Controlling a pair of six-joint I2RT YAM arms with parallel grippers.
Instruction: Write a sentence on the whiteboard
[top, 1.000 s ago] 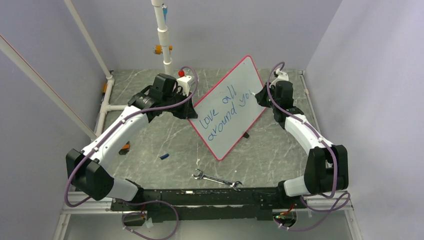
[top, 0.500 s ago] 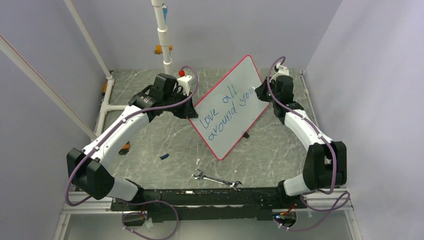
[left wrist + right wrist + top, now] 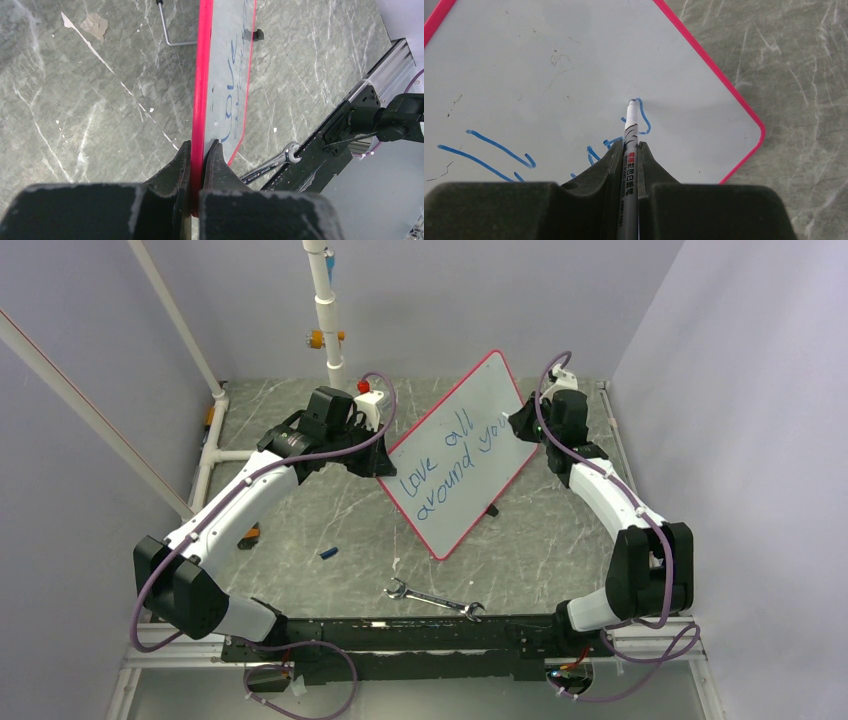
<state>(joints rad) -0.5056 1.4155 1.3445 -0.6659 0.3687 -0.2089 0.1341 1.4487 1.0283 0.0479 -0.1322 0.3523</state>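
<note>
We see the left end effector clamped on the red-rimmed white whiteboard, the right end effector on a white marker.

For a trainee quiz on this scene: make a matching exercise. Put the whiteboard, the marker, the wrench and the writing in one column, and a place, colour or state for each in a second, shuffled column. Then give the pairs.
Column one
1. whiteboard
2. marker
3. wrench
4. writing

Column two
A. lying flat at the near edge of the table
B. blue
C. pinched by its red rim in the left claw
D. gripped in the right claw, tip at the board

Pairs: 1-C, 2-D, 3-A, 4-B
</note>
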